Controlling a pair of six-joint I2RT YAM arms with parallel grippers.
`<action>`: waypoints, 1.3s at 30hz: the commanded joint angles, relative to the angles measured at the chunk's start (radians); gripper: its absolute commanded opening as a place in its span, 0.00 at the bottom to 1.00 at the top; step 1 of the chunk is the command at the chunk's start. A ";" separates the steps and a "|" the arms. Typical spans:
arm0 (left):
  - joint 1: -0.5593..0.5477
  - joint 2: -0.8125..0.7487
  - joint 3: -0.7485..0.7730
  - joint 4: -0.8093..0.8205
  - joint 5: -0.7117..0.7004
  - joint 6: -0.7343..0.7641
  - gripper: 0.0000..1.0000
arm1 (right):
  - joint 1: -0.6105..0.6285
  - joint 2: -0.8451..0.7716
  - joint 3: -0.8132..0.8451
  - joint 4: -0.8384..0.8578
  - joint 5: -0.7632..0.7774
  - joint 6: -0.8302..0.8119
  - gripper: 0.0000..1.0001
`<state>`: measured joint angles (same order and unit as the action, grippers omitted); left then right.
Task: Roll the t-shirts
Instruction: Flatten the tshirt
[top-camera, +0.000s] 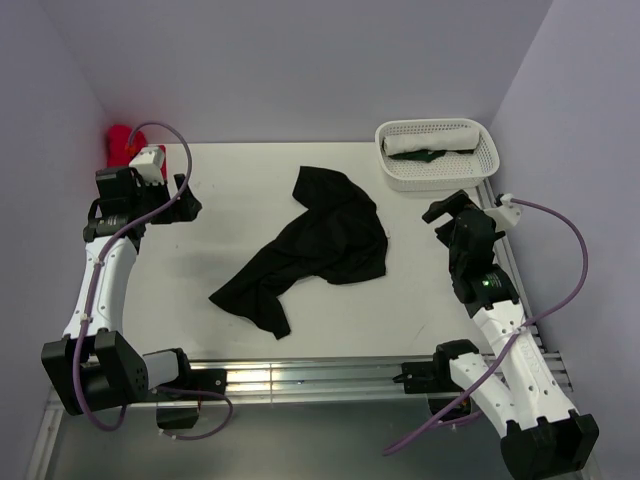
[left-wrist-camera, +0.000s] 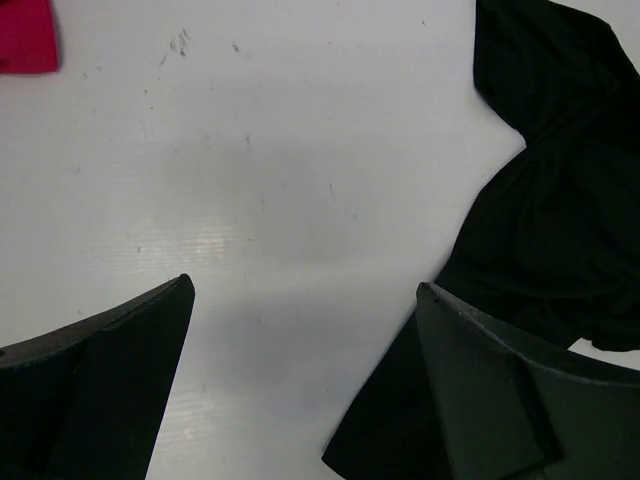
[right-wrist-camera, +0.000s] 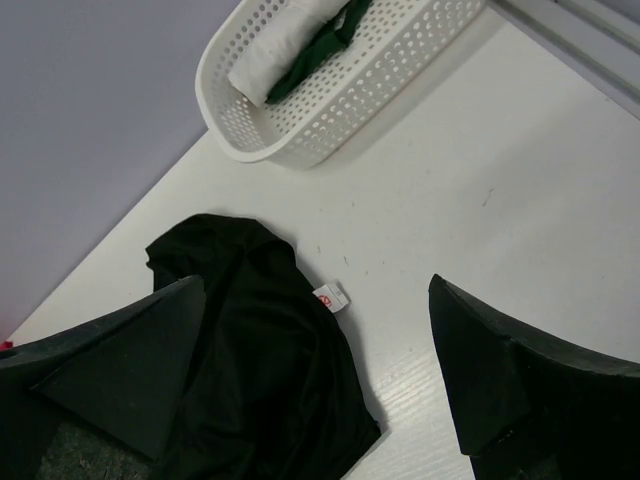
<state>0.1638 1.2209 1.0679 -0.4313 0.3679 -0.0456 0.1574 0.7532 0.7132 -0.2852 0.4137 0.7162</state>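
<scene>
A crumpled black t-shirt lies spread on the middle of the white table, with a small white label at its edge. A red t-shirt is bunched in the far left corner. My left gripper hovers open left of the black shirt, which shows past its right finger; only bare table lies between the jaws. My right gripper hangs open to the right of the shirt, its jaws over bare table, touching nothing.
A white perforated basket stands at the far right and holds a rolled white shirt and a dark green one. Purple walls close off the back and sides. A metal rail runs along the near edge.
</scene>
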 joint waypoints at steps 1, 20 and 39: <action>0.000 -0.023 0.032 0.005 0.035 0.012 0.99 | -0.001 -0.012 0.006 0.006 0.000 0.000 1.00; -0.004 0.014 0.050 -0.101 0.137 0.114 0.95 | 0.088 0.054 -0.001 -0.020 -0.136 -0.017 0.94; -0.597 -0.017 0.009 -0.405 -0.108 0.359 0.93 | 0.399 0.448 -0.119 0.066 -0.070 0.250 0.69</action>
<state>-0.3485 1.2125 1.0821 -0.8024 0.3187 0.2939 0.5457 1.1934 0.6125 -0.2882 0.3241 0.9070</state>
